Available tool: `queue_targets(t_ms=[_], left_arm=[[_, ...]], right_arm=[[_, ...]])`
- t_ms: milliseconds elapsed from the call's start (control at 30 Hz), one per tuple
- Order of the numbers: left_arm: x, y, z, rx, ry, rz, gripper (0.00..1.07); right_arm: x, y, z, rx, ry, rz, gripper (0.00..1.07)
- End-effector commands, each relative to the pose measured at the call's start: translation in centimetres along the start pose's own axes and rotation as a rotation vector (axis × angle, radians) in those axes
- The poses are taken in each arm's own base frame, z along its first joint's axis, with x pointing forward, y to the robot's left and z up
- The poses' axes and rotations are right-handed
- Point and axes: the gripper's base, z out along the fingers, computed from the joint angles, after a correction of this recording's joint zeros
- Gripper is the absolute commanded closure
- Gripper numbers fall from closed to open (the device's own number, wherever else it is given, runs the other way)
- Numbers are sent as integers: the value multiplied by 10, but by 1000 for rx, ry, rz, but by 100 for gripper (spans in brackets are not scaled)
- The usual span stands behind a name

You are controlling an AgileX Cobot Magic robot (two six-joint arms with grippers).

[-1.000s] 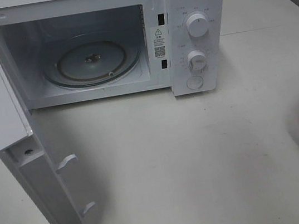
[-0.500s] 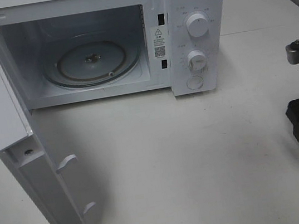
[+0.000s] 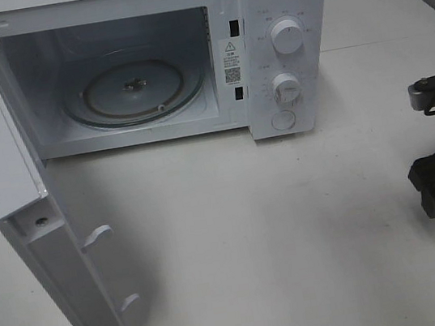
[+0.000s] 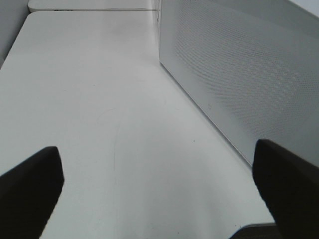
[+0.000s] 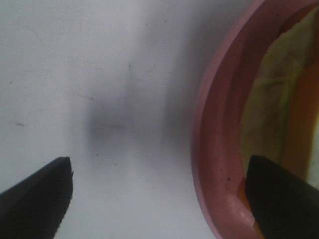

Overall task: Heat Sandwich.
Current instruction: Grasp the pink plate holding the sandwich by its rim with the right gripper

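- The sandwich (image 5: 271,99) is lying on the pink plate (image 5: 209,139); its pale yellow-green filling and orange and white parts are showing in the right wrist view.
- The plate is sitting on the white table (image 3: 295,241) at the scene's far right edge, well apart from the microwave (image 3: 280,6).
- The right gripper (image 5: 159,196) is hovering with its jaws spread wide. They are straddling the plate's rim, one finger over the plate and the other over bare table, and are holding nothing.
- The microwave is standing far left with its door (image 3: 38,222) hanging open, showing the glass turntable (image 3: 134,89).
- The left gripper (image 4: 159,186) is hanging above the table beside a white perforated panel (image 4: 239,74), with its jaws wide apart and empty.
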Motion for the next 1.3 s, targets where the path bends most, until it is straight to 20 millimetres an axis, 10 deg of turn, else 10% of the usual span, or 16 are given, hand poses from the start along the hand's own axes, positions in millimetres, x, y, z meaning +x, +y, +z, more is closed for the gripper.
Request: queue_targets(t_ms=[33,767,1000,1200,1300], left_arm=[[1,-1,-3,3,-29,-3,9],[1,-1,-3,3,-29,-3,9],[1,-1,-3,3,-29,-3,9],[1,-1,-3,3,-29,-3,9],[1,-1,-3,3,-29,-3,9]], right_arm=[[-4,-3,4,1,0,0,18],[-11,-4,30,0,24,-21,28],[-11,-5,30,13,21,-38,56],[-11,-8,30,46,21,4,107],[-11,-8,30,47,24,5,107]])
